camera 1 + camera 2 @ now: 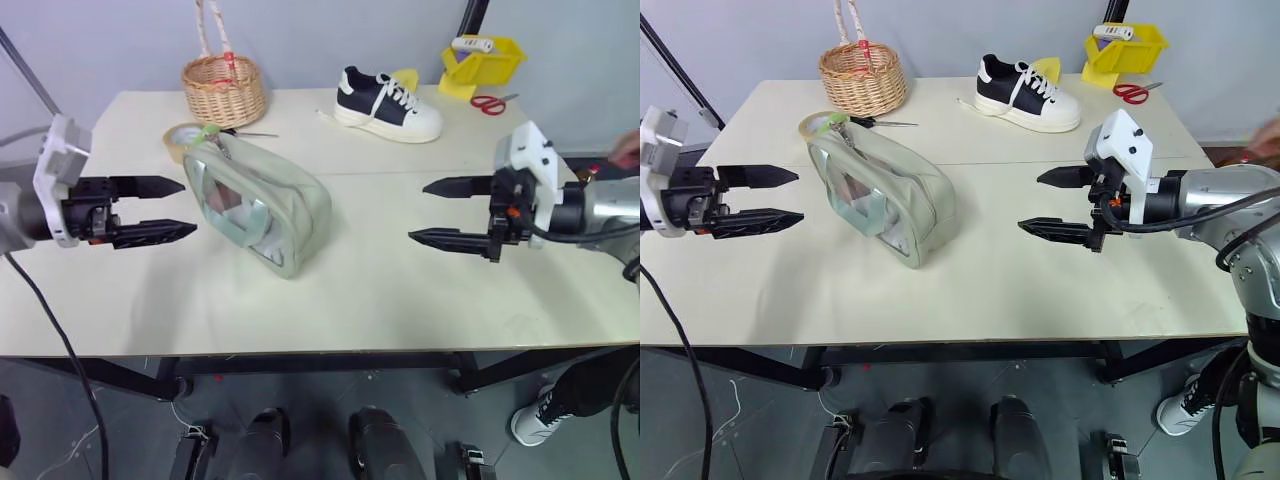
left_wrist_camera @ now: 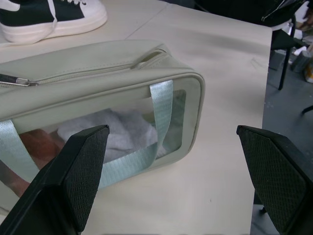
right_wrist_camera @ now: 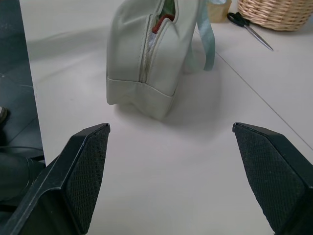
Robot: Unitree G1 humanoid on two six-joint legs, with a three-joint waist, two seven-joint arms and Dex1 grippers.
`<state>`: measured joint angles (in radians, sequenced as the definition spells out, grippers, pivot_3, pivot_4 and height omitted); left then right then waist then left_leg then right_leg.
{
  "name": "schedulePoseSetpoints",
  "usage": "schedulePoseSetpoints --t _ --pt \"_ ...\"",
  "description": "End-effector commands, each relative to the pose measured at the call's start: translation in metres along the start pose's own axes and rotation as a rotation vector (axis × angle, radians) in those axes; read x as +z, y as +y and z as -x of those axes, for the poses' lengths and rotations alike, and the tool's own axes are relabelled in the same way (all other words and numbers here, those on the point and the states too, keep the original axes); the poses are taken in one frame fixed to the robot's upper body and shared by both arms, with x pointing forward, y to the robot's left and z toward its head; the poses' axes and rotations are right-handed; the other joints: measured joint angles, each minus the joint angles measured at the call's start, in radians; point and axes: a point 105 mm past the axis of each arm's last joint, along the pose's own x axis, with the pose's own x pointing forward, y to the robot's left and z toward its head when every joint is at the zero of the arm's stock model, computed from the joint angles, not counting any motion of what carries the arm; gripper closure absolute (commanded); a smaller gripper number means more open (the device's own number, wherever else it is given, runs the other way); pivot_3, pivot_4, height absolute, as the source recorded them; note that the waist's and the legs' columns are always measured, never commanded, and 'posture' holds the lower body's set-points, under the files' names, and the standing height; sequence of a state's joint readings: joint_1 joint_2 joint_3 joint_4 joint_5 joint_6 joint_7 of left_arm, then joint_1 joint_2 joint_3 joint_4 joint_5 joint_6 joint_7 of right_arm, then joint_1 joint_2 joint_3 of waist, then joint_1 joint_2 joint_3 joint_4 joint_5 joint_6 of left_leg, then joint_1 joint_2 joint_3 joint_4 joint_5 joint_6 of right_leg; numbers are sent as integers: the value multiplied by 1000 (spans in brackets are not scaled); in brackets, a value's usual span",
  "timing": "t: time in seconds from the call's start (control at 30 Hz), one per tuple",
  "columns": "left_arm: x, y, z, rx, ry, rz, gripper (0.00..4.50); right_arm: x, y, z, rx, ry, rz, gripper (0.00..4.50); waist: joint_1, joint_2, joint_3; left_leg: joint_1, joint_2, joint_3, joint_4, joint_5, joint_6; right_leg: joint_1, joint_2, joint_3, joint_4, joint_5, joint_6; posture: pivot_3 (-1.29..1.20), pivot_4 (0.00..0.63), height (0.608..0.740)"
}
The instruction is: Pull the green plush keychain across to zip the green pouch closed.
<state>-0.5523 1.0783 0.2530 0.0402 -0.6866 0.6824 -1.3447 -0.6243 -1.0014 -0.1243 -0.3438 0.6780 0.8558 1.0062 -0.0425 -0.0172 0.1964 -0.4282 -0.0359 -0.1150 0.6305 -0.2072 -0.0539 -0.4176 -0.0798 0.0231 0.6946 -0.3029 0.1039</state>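
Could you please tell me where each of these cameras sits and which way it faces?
Left eye: on the head, looking forward and down over the table; left gripper and right gripper face the pouch.
Right eye: beside it, same scene.
Left wrist: between its open fingers, facing the pouch's window side.
Right wrist: between its open fingers, facing the pouch's zipper end.
Shared: both wrist views show the pouch, from opposite sides.
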Motion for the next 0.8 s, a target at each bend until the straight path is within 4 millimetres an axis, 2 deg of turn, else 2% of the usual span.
schedulePoseSetpoints --t 0.03,0.13,0.3,0.47,0.53,0.63,0.8 --pt "12 -3 8 7 -26 -53 33 8 -2 1 -15 -23 35 316 0 0 0 0 0 0 0 0 0 0 0 0 0 0 0 0 150 695" --pt "17 -1 14 25 -55 -40 33 11 -2 -6 -15 -18 34 316 -2 0 0 0 0 0 0 0 0 0 0 0 0 0 0 0 150 695" --pt "10 -1 21 23 -35 -38 33 22 -4 -21 8 -12 17 316 -3 0 0 0 0 0 -1 0 0 -1 0 0 0 0 0 0 150 695" --pt "21 3 24 39 -131 -31 33 45 -11 -56 36 -8 -44 316 -3 0 0 0 0 0 0 0 0 -1 0 1 0 0 0 0 150 695" --pt "30 4 27 41 -208 -19 33 67 -12 -85 64 -11 -56 316 -4 0 0 0 0 -1 -1 0 0 -1 0 0 0 0 0 0 150 695" --pt "31 1 31 27 -246 -4 33 95 -7 -122 106 4 -62 316 -17 0 0 -1 0 0 -1 0 0 -5 0 2 2 0 0 0 150 695" --pt "30 0 37 50 -251 -1 33 116 2 -173 118 55 -93 316 -24 0 0 -4 0 0 -3 0 -1 -8 0 1 3 0 0 0 150 695"
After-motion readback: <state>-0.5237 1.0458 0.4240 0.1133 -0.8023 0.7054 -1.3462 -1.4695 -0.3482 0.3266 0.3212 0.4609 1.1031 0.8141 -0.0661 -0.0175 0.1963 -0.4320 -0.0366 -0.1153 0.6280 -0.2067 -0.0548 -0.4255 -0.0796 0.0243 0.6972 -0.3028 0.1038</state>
